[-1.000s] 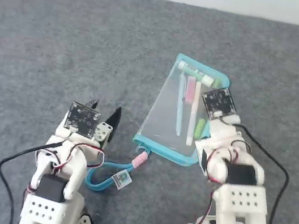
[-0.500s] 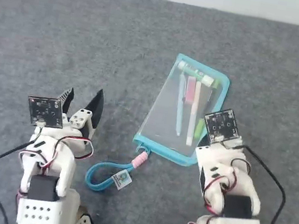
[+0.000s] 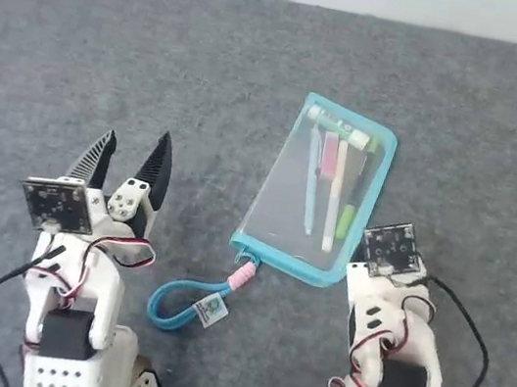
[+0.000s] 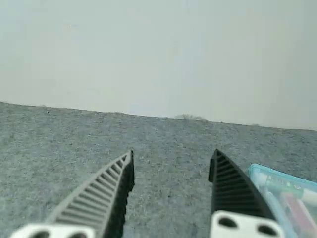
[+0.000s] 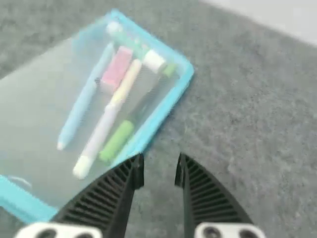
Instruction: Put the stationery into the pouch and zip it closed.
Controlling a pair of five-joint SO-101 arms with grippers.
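As seen from above, the pouch (image 3: 283,198) lies flat on the grey carpet (image 3: 115,40), right of centre. It sits between the 2 arms, closer to the right arm (image 3: 393,325). The pouch is clear with blue trim.

Contents of the pouch:
- 1 blue pen (image 3: 311,190), lengthwise.
- 1 pink eraser (image 3: 329,158), just beside the blue pen.
- 1 pale yellow pen (image 3: 336,192), lengthwise.
- 1 green marker (image 3: 346,218), nearest the right arm.
- 1 white-and-green stick (image 3: 337,124), lying across the far end.

At the pouch's near corner, a pink pull (image 3: 243,275) joins a blue strap (image 3: 170,306). The strap lies looped on the carpet and carries a small tag (image 3: 210,311). Whether the zip is fully closed cannot be told.

Left gripper (image 3: 138,138): jaws spread wide, holding nothing. It stands well to the left of the pouch, raised off the carpet. Its fingers aim across the carpet toward the pale wall (image 4: 158,49).

Right gripper (image 5: 159,161): jaws narrow, with a small gap between the tips, holding nothing. The tips hang over bare carpet just beside the pouch's long edge, near the green marker. From above, the right arm's camera board (image 3: 392,250) covers this gripper at the pouch's near right corner.
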